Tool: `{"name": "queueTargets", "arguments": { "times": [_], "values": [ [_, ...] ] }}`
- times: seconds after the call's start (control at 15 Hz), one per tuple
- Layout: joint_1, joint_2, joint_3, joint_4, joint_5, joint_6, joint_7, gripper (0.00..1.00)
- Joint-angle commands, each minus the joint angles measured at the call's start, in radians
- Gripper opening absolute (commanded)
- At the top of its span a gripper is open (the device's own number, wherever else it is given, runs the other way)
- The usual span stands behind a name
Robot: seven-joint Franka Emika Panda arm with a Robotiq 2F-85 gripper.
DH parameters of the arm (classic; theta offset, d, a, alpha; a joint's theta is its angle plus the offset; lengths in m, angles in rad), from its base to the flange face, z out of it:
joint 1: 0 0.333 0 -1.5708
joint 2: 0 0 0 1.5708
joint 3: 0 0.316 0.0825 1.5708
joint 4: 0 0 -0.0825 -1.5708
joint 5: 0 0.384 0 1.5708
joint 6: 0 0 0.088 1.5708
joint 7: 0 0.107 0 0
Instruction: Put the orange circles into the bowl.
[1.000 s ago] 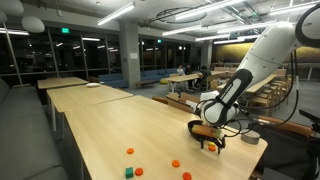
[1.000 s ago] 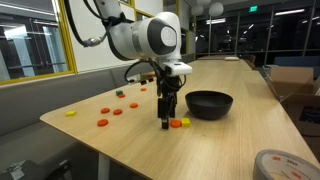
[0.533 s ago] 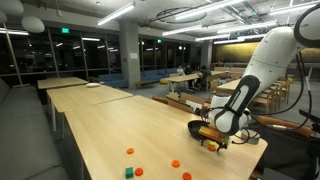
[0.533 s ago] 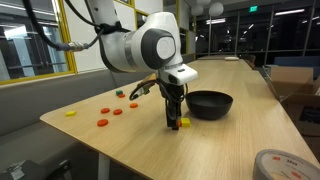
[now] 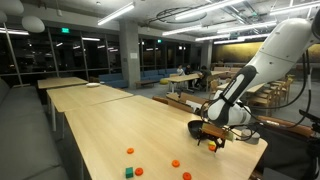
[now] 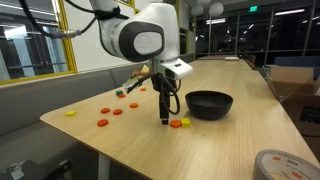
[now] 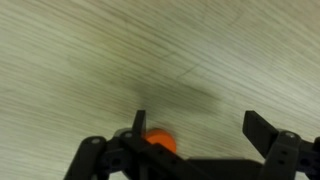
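The black bowl (image 6: 209,103) (image 5: 196,128) sits near the table's end. My gripper (image 6: 166,119) (image 5: 207,140) hangs just beside it, low over the wood, jaws open and holding nothing. In the wrist view the gripper (image 7: 200,128) spans bare table, and one orange circle (image 7: 160,142) lies between the fingers, close to the left fingertip (image 7: 140,122), half hidden by the gripper body. In an exterior view that orange circle (image 6: 175,124) rests by the fingers next to a small yellow piece (image 6: 185,121). Several more orange circles (image 6: 102,123) (image 5: 129,151) are scattered farther from the bowl.
A green block (image 5: 129,172) and another yellow piece (image 6: 70,113) lie among the scattered circles. A pale tape roll (image 6: 281,165) sits at the near corner and a cardboard box (image 6: 291,80) stands off the table's side. The table edge (image 6: 70,135) runs close behind the pieces.
The gripper swung slightly toward the bowl and back, the wrist turning, staying low beside the bowl. Its jaws stayed open. The circles and bowl have not moved.
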Motion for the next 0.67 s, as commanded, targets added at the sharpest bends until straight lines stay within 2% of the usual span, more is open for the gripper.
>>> {"name": "queueTargets", "arguments": {
  "times": [0.0, 0.27, 0.6],
  "values": [
    [0.034, -0.075, -0.079, 0.011, 0.038, -0.142, -0.093, 1.00],
    [0.044, -0.078, -0.157, 0.044, -0.027, -0.275, -0.084, 1.00],
    [0.059, -0.030, -0.184, 0.134, -0.099, -0.418, -0.082, 1.00]
  ]
}}
